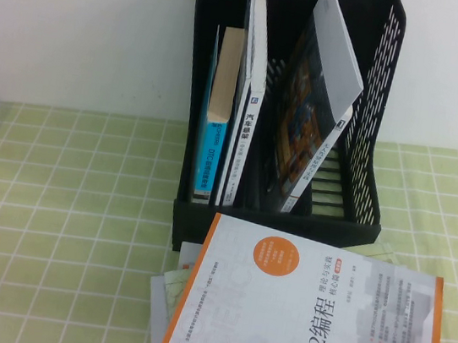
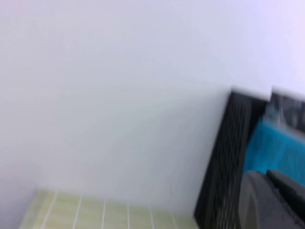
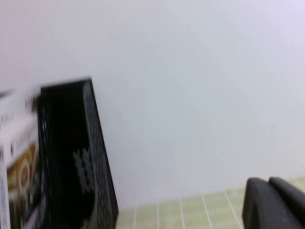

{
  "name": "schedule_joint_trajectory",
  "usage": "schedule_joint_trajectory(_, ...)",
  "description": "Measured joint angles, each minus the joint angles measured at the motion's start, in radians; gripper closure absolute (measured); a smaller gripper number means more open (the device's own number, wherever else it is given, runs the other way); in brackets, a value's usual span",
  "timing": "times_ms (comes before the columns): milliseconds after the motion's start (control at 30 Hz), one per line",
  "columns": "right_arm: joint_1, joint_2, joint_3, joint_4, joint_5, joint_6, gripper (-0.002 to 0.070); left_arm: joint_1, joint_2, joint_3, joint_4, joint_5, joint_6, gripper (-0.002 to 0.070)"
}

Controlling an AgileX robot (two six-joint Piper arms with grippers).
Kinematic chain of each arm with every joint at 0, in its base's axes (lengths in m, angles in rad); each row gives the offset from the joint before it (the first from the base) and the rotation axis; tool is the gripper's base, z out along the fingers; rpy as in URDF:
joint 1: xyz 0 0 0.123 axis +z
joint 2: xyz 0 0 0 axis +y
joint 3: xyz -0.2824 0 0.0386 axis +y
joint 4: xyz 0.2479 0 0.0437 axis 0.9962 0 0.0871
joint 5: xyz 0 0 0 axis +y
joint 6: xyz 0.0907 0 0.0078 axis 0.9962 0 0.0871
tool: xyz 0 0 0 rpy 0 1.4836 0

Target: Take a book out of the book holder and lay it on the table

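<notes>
Book (image 1: 311, 106) leans tilted in the right-hand compartment of the book holder (image 1: 377, 90), at 12 o'clock on the table (image 1: 51, 223). ROS2 book (image 1: 302, 318) lies flat at 6 o'clock, just in front of the holder. Right gripper (image 3: 271, 202) is held back from the holder, jaws closed, empty. Left gripper (image 2: 271, 200) is held back too; jaws closed.

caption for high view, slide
Book leaning in black book holder; ROS2 book flat on table.
</notes>
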Motion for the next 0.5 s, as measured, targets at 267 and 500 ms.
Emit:
schedule_joint_trajectory(267, 0.000, 0.000, 0.000, 0.102, -0.317, 0.022, 0.0678, 0.000, 0.000, 0.000, -0.033, -0.118, -0.002, 0.0678)
schedule_joint_trajectory(500, 0.000, 0.000, 0.000, 0.109, -0.516, 0.068, 0.0678, 0.000, 0.000, 0.002, -0.024, -0.400, -0.251, 0.0678)
